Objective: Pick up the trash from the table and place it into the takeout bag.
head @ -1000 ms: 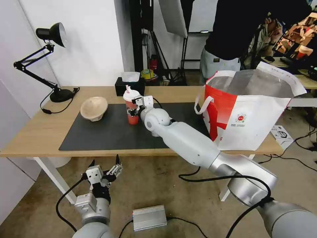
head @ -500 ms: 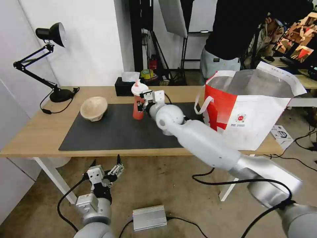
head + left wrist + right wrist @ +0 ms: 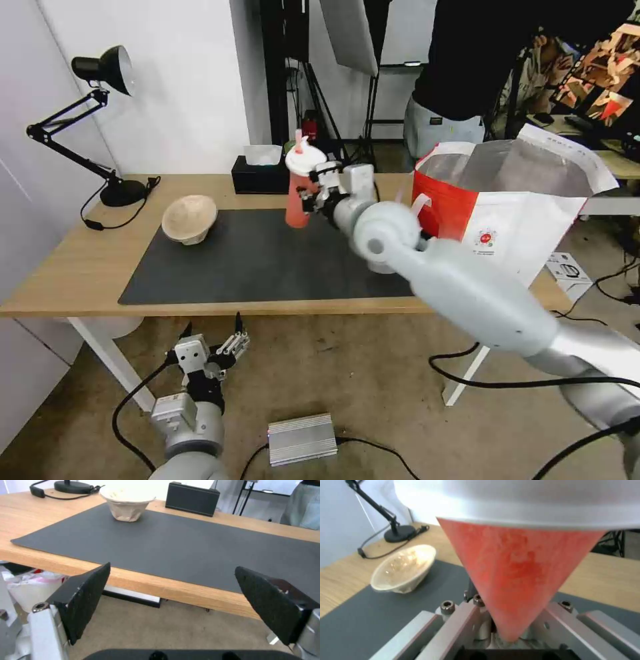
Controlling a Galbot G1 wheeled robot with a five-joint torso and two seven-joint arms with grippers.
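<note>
Above the dark grey rectangular mat (image 3: 267,257), the right gripper (image 3: 312,192) has its fingers clamped on the red drink cup with white dome lid (image 3: 300,187) — probably light, thin-walled, crushable, best held mid-body; left gripper (image 3: 212,340) spread wide, empty.

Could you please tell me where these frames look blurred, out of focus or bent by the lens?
Head view: wall and table edges bow, the near right arm is smeared. Right wrist view: the red drink cup with white dome lid is soft, too close. Left wrist view: the open left tool and beige pulp-fibre bowl read clearly.
</note>
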